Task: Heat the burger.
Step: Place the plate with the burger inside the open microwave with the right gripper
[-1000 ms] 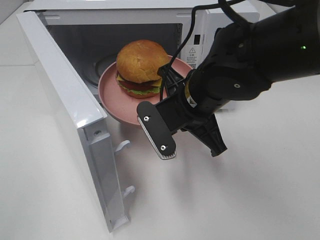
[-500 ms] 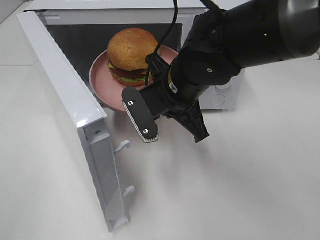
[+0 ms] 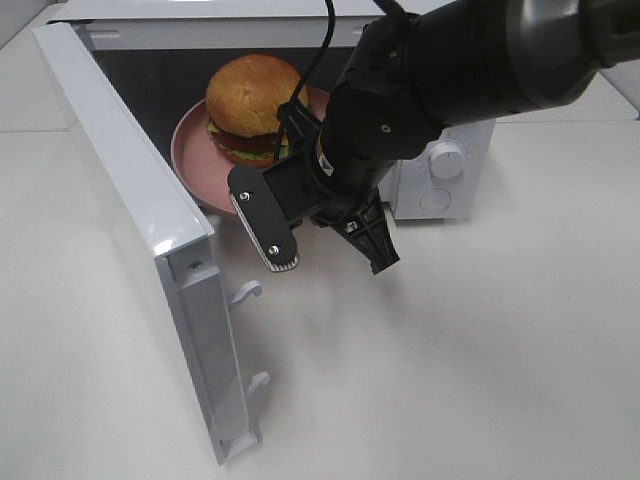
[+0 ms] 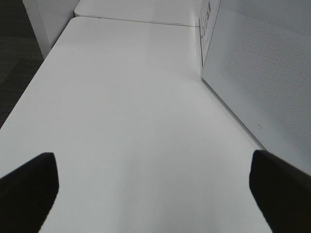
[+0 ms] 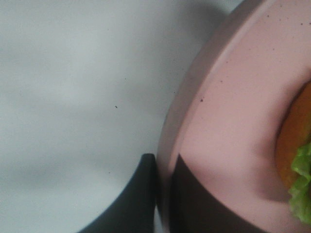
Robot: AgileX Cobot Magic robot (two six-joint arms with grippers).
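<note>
The burger [image 3: 250, 105] has a golden domed bun with lettuce and tomato under it. It sits on a round pink plate [image 3: 190, 150] held at the mouth of the open microwave [image 3: 440, 165]. My right gripper [image 3: 297, 140] is shut on the plate's near rim, its fingers mostly hidden under the arm. In the right wrist view the dark fingers [image 5: 146, 194] pinch the plate [image 5: 228, 121] edge, and the burger [image 5: 296, 150] shows at the side. My left gripper [image 4: 155, 189] is open over bare table, off to the side of the microwave door [image 4: 262, 73].
The microwave door [image 3: 130, 200] stands open to the left, its latch hooks [image 3: 245, 292] pointing toward the table. The control dial [image 3: 447, 158] is on the right of the oven front. White table [image 3: 480, 360] spreads in front.
My right arm has carried the plate and burger left and farther back toward the microwave cavity. The grip has stayed shut. The left gripper has not changed.
</note>
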